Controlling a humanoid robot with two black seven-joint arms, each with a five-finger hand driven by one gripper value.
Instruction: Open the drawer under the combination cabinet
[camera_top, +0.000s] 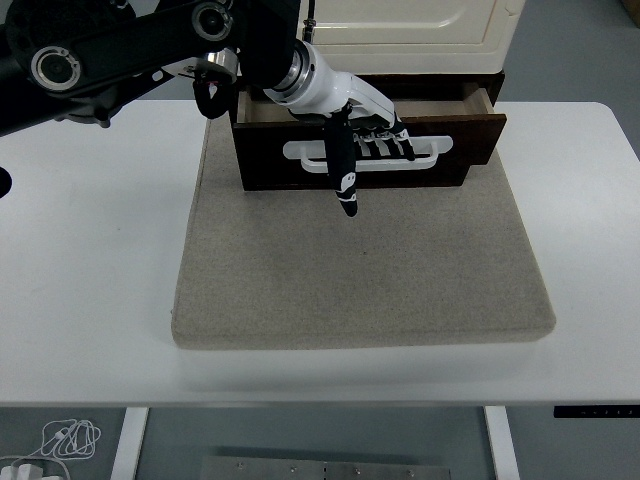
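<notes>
A dark brown drawer (460, 150) stands pulled partly out from under a cream cabinet (410, 22) at the table's back. Its front carries a white loop handle (430, 152). My left hand (368, 130) reaches in from the upper left and its fingers (388, 146) are hooked through the handle's slot, held open and straight behind the bar. The thumb (343, 175) points straight down over the drawer front. The drawer sits slightly askew, its right end further out. The right arm is out of sight.
A grey felt mat (360, 260) lies under the cabinet and spreads toward me on the white table (90, 250). My black left arm (120, 55) crosses the upper left corner.
</notes>
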